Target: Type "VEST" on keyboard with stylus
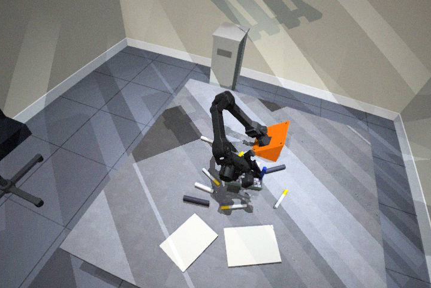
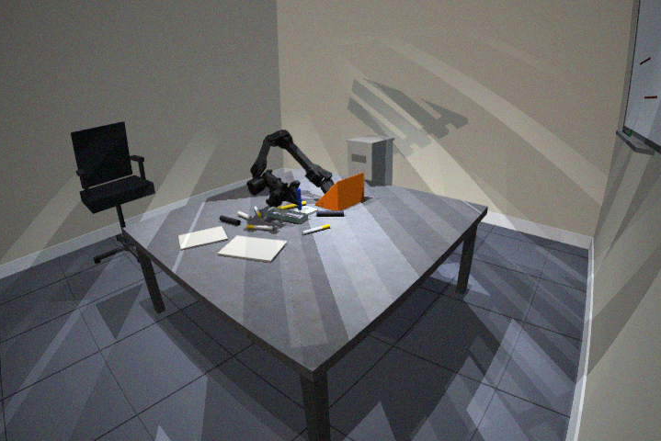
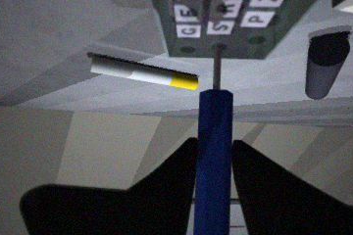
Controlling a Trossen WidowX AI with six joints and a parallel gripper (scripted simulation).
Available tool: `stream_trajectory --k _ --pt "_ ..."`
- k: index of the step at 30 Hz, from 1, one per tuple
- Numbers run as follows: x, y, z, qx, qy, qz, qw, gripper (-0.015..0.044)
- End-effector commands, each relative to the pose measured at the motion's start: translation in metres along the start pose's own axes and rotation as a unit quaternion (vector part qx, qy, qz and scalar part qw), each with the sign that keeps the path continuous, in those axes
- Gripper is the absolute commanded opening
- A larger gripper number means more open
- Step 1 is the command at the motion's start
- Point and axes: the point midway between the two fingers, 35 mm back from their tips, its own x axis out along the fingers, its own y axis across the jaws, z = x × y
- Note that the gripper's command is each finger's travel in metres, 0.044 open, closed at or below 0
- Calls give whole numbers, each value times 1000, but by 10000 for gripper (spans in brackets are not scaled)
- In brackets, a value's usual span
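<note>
My gripper is shut on the blue stylus, whose thin grey tip points down. The small green keyboard lies on the desk beneath the gripper. In the wrist view the stylus tip appears over the keyboard's near edge strip, just outside the key marked S. Keys marked G and P are beside it. I cannot tell whether the tip touches the keyboard. The arm hides part of the keyboard in the top view.
An orange wedge stands behind the keyboard. A dark cylinder and a white-and-yellow marker lie nearby. Another dark cylinder and two pale sheets lie farther away.
</note>
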Motion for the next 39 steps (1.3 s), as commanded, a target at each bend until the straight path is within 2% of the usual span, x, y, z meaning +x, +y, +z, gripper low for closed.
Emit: stream_trajectory --k 1,39 --pt "2 -1 2 -2 -1 -1 1000 81" --pt "4 0 5 -2 -2 -1 1000 81"
